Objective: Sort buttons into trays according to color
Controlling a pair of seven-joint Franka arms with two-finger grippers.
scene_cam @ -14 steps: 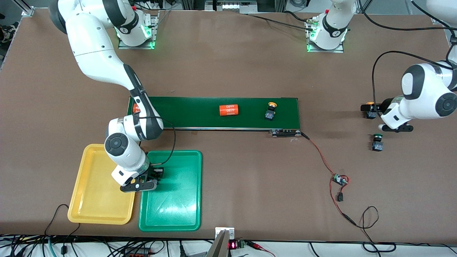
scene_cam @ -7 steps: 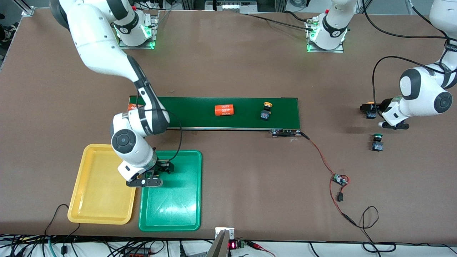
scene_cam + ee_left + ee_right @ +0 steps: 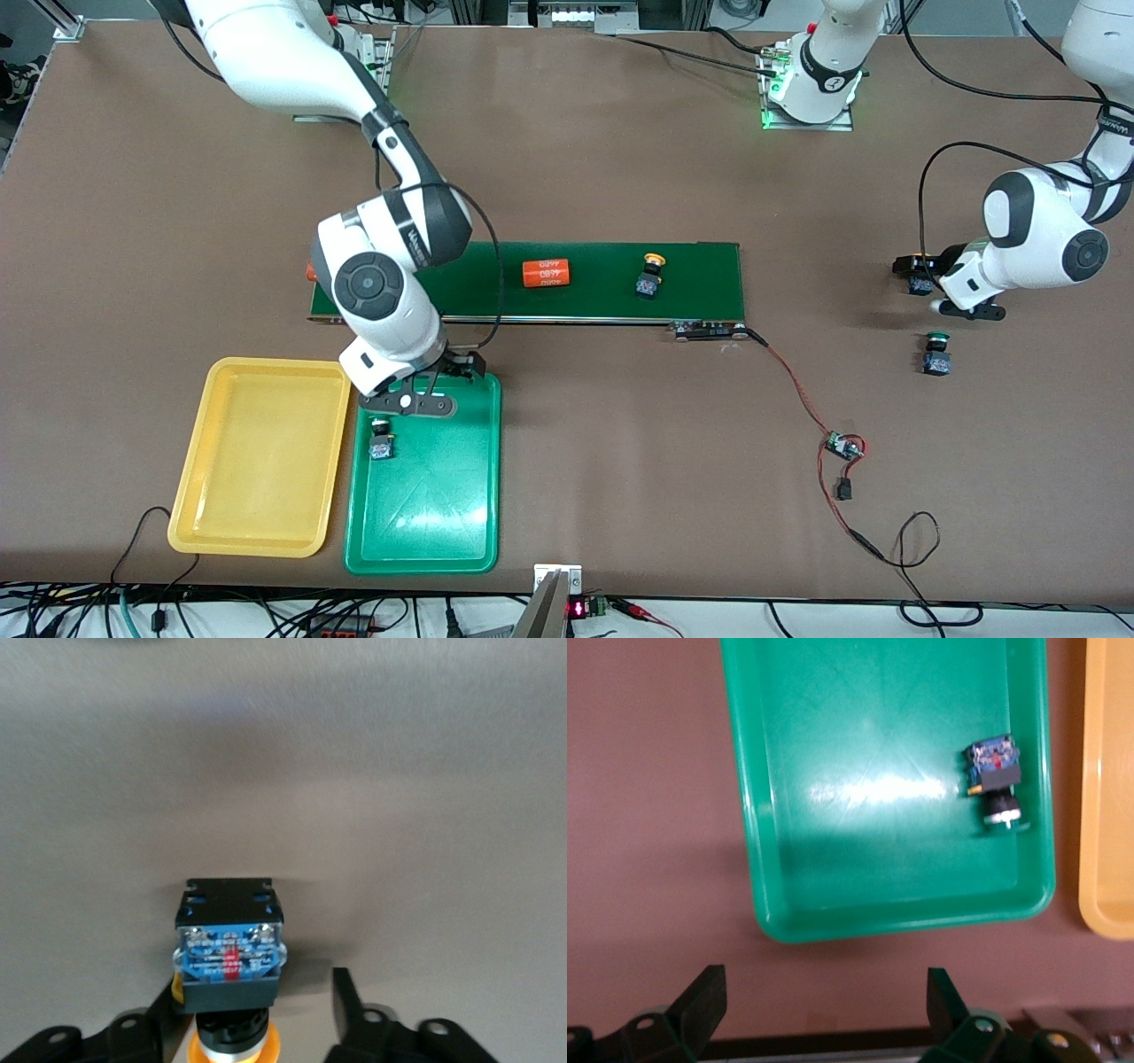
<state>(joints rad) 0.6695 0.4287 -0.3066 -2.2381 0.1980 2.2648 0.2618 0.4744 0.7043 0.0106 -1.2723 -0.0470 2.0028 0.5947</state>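
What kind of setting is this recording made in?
Most likely a robotics lab bench arranged like a small sorting line: two arms bolted to a brown table, a short green conveyor belt wired to a loose circuit board, and cables bundled along the table's near edge.

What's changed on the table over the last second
The right claw let go of a green button, now lying in the green tray, and rose toward the belt. The orange cylinder and yellow button rode along toward the right arm's end. The left claw began closing around another yellow button. Yellow tray unchanged.
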